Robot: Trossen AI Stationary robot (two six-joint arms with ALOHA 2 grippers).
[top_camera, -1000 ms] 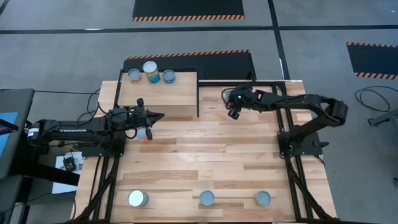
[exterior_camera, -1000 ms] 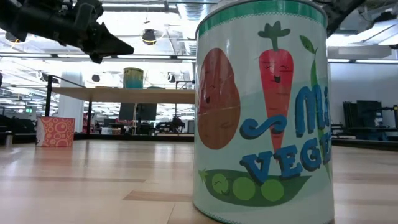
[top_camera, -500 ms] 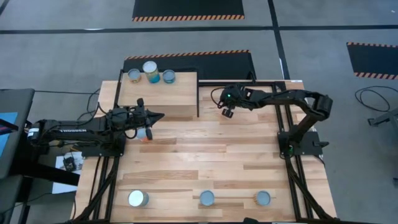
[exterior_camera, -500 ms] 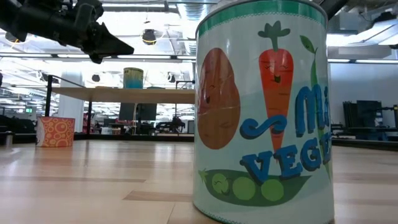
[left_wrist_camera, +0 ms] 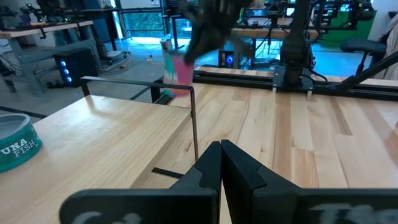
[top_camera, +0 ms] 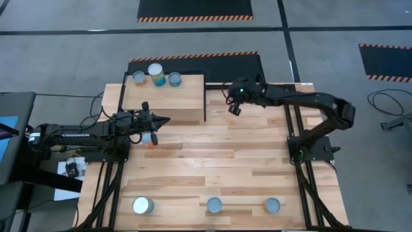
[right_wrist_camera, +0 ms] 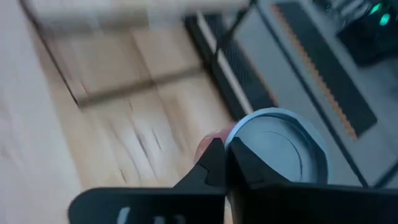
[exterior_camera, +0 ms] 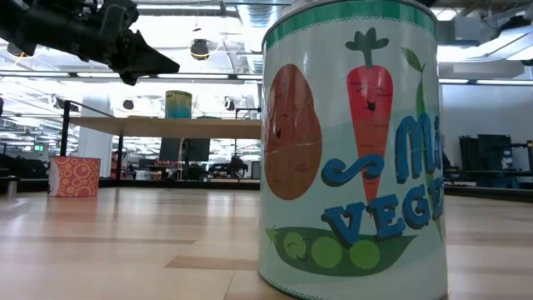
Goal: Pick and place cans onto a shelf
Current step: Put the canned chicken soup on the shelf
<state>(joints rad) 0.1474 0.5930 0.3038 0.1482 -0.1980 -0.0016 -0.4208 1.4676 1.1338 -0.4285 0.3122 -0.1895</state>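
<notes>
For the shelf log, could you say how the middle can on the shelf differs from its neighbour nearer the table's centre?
The middle can is wider with a whitish top; the neighbour is narrower with a bluish top. The middle can is taller than the neighbour. Both stand upright, apart.

The shelf is carrying three cans crowded along its far edge, leaving its near and middle boards lying open, while its black frame post is standing at the corner facing the right gripper. The left gripper, fingers pressed together, is reaching along the shelf's near edge, blocking that side. Across the wide middle of the table nothing is standing; three more cans are lining its near edge.
</notes>
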